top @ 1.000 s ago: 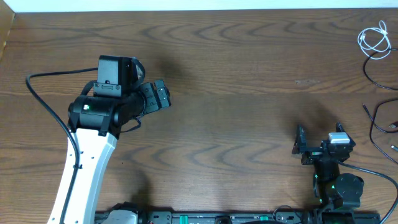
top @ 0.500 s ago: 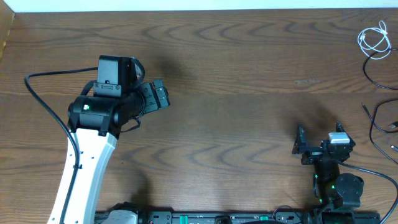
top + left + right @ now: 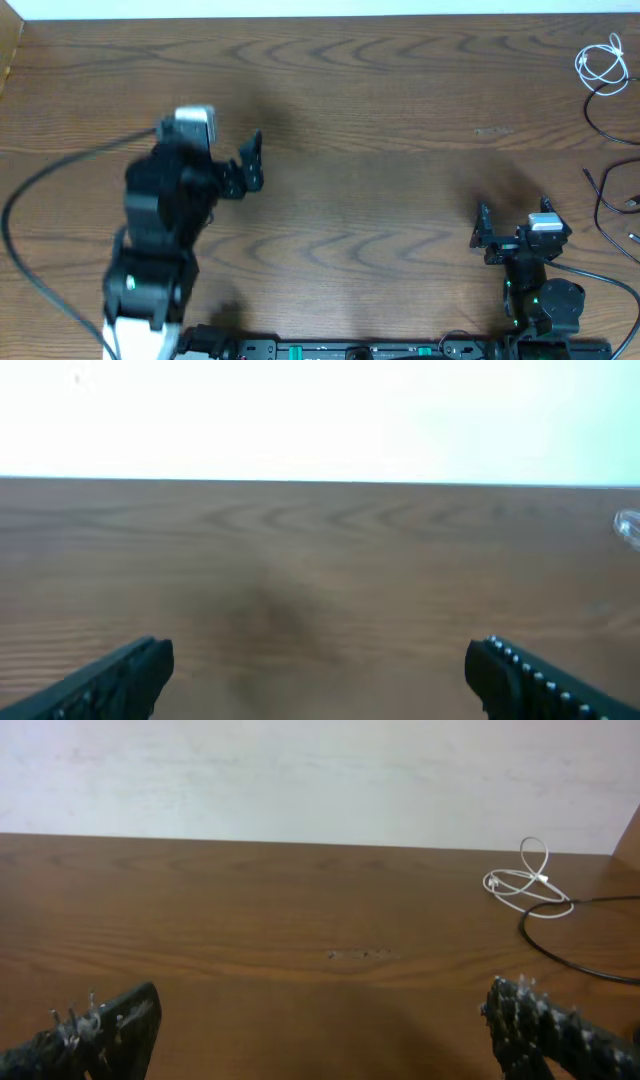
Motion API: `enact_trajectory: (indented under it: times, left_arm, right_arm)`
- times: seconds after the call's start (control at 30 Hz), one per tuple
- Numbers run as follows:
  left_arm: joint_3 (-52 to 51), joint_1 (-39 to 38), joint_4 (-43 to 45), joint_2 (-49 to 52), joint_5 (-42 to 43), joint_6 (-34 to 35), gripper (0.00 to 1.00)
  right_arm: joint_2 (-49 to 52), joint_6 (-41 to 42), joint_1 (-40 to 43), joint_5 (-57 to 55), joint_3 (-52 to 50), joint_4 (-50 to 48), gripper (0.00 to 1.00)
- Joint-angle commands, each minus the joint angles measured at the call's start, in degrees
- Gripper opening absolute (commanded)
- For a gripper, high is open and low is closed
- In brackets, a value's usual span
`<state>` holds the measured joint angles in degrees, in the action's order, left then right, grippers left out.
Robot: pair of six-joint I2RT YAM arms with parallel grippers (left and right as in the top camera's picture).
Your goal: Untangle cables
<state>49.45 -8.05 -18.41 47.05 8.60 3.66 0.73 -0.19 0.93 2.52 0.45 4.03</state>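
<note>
Right wrist view shows white cable (image 3: 541,878) loops plainly (overhead: tiny).

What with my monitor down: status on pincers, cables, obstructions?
Left pincer open, empty, table's left half. Right pincer open, empty, nearer the work. White cable coiled beside black cable, far right edge of table, untouched. Nothing in the way.

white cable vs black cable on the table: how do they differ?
Colour: the white cable is white, the black cable is black.
Shape: the white cable is bunched in small loops, while the black cable runs in long open curves off the right edge of the overhead view.
Place: the white cable lies nearer the table's far edge, and the black cable lies just nearer the robot.
Shared: both are thin, lie on the table, and neither is held.
</note>
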Motion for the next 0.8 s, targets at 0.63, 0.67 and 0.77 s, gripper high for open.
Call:
enact_trajectory:
  times: [0.63,0.67,0.77]
  left_arm:
    - [-45.6,0.1,22.4,-38.7,-6.7,-11.0,0.98]
    - [-46.4,0.1,22.4,-39.1,-6.7,-11.2,0.98]
    - [-48.7,0.1,22.4,-40.7,-6.7,-11.6,0.98]
  right_arm:
    - [-0.4,1.0,-0.3,-0.5,-0.1,0.2,0.99]
    - [-0.4,1.0,-0.3,-0.5,-0.1,0.2,0.99]
    - [-0.4,1.0,-0.3,-0.5,-0.1,0.2,0.99]
